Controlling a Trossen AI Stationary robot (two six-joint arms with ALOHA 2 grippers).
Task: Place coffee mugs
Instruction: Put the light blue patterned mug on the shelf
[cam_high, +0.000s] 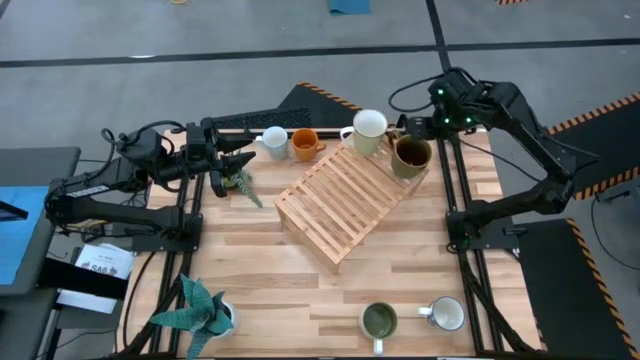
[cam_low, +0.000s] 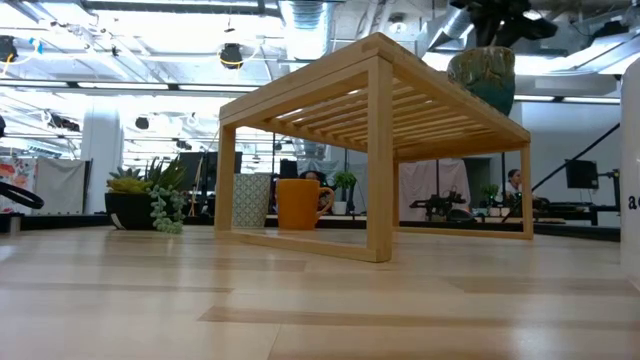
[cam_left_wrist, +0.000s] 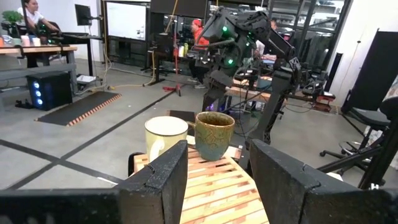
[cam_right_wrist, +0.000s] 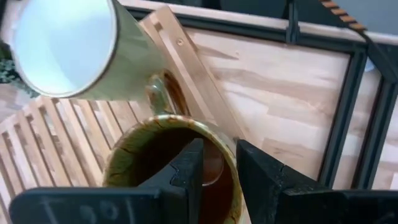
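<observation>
**slatfan:** So the right gripper (cam_high: 403, 143) is open around the rim of the dark brown mug (cam_high: 411, 153), 1 finger inside the cup, 1 outside. The mug sits at the far right corner of the slatted rack (cam_high: 340, 205), just beside the cream-white mug (cam_high: 368, 130). How would you finish this placement?

**mugwrangler:** My guess: check the base is flat across at least 2 slats, then lift straight up so the inner finger doesn't drag the wall. That glossy, crackled glaze looks slippery, and the mug's handle points right at the cream-white one, so no sideways wiggle.

**slatfan:** Left side?

**mugwrangler:** The left gripper (cam_high: 236, 170) waits with its fingers apart over the worktop's (cam_high: 260, 260) left edge, near the small trailing plant (cam_high: 240, 184). The pale bluish-white mug (cam_high: 272, 141) and the matte orange mug (cam_high: 304, 144) stand on the worktop behind the rack; 2 more, the green-inside mug (cam_high: 379, 321) and the white mug (cam_high: 446, 314), sit at the near edge. The rack is pale bare wood with open gaps, so narrow bases could tip.
</observation>
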